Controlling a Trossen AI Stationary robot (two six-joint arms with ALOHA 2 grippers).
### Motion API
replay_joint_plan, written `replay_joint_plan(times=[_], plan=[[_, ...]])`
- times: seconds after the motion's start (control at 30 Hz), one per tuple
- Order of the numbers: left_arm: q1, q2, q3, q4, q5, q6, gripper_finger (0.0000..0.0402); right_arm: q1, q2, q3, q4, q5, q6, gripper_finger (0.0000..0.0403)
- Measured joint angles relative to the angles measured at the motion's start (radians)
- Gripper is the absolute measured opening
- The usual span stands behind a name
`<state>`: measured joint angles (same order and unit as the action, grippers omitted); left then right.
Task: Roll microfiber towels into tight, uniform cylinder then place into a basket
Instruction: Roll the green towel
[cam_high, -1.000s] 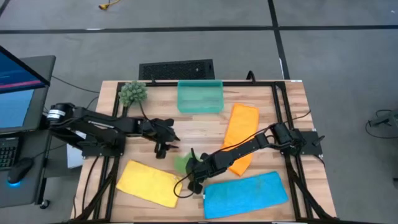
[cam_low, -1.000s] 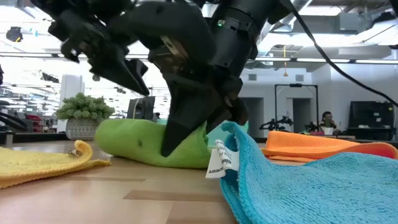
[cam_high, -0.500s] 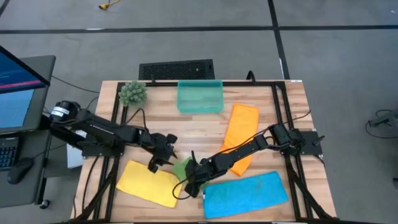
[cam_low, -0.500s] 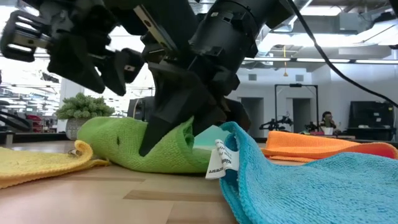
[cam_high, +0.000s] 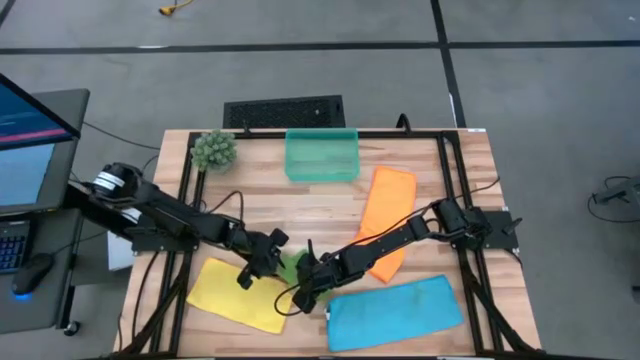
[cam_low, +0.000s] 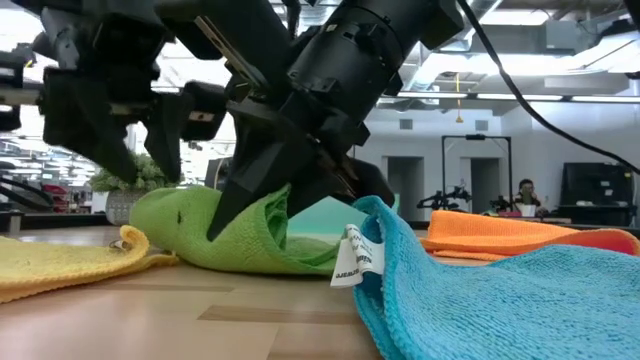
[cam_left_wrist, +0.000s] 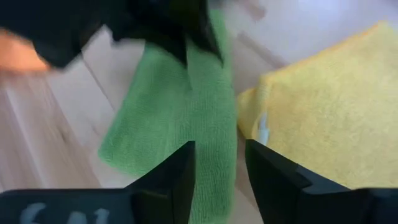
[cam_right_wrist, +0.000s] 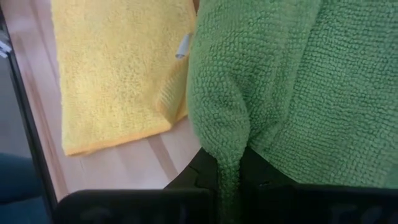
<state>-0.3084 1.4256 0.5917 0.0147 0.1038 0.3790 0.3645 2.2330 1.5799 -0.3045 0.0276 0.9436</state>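
Between the yellow towel (cam_high: 238, 293) and the blue towel (cam_high: 395, 312), near the table's front edge, lies the green towel (cam_high: 293, 266), half bunched and not yet a cylinder. The right gripper (cam_high: 306, 290) is pinched tight on a fold of its edge; the right wrist view shows green terry (cam_right_wrist: 273, 93) drawn down into the closed fingers. The left gripper (cam_high: 262, 262) hangs just beside the green towel on its yellow-towel side, fingers (cam_left_wrist: 176, 177) parted above the cloth and not yet around it.

This cloth looks light, limp and grippy rather than slick: the low view shows the green towel (cam_low: 240, 235) sagging in a soft mound from the lifted fold, so it will not keep a shape unaided and should slump or unroll once let go. It is not fragile and can take a firm squeeze. A good hold is likely a doubled edge or hem, where the layers give the fingers something thick to bite, with the second gripper pinning the far end of the roll.

Well beyond the green towel, at the table's far edge, stands the basket (cam_high: 321, 157), with the orange towel (cam_high: 386, 215) lying between them, off to the right arm's side.
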Motion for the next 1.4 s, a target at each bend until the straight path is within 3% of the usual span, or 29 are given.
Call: replay_joint_plan(times=[0.3, 0.5, 0.9, 1.2, 1.4], plan=[[0.000, 0.015, -0.001, 0.026, -0.063, 0.045, 0.0199, 0.000, 0.000, 0.001, 0.037, -0.001, 0.036, 0.0035], [-0.007, 0.059, -0.001, 0.047, 0.072, 0.134, 0.0214, -0.013, 0.000, 0.001, 0.026, -0.002, 0.036, 0.0035], [-0.028, 0.180, 0.000, 0.146, -0.182, 0.108, 0.0215, -0.039, 0.000, 0.001, 0.073, -0.001, 0.018, 0.0035], [-0.027, 0.191, 0.000, 0.187, -0.179, 0.161, 0.0212, -0.030, -0.002, 0.003, 0.035, -0.030, -0.028, 0.0035], [-0.026, 0.191, 0.000, 0.187, -0.121, 0.212, 0.0154, -0.031, -0.002, 0.003, 0.029, -0.035, -0.117, 0.0039]])
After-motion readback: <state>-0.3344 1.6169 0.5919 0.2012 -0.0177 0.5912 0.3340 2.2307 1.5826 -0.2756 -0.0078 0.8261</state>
